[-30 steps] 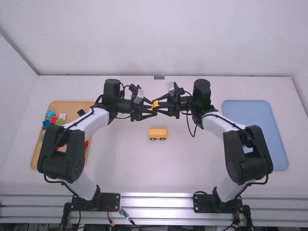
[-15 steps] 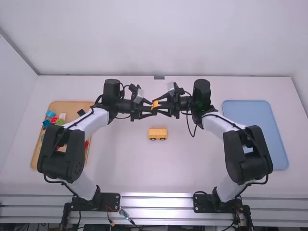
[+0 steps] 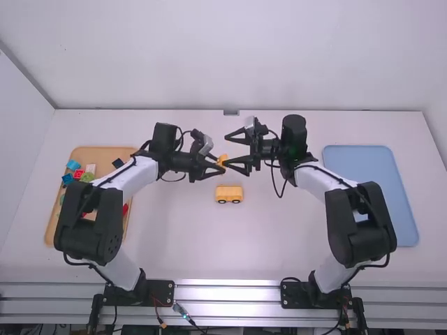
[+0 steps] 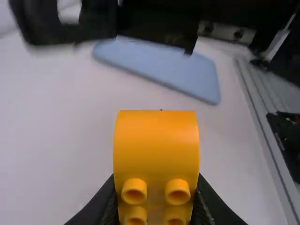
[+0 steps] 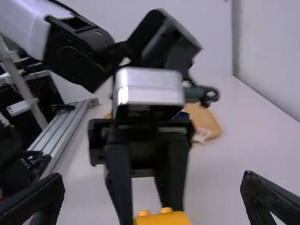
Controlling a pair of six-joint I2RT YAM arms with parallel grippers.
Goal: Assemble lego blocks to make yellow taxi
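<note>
**Curved block in left jaws, right jaws spread wide beside it**

You have the yellow wheeled base (image 3: 229,191) on the table (image 3: 174,244); take it as landmark. The curved orange-yellow block (image 4: 157,140) is above the table, on the far side of the base as the high view looks. The left gripper (image 3: 219,165) has its jaws clenched on that block's flanks, and its studs face the left wrist camera. The right gripper (image 3: 225,151) has its jaws released and well parted, near the block, also on the base's far side.

Why so, in your reading: the base probably waits central because both arms can reach it. The block is likely an upper part of the taxi, and this looks like a handover or regrip, with the left jaws now carrying it alone. The wide right jaws probably give clearance so the block isn't knocked. Turn its studs to suit before you bring it to the base.

Change against the earlier high view: the right jaws were close around the block; now you see them opened. The left gripper and block have shifted slightly toward the base, away from the middle of the right jaws. The right arm keeps almost the same pose. The base is unmoved.
</note>
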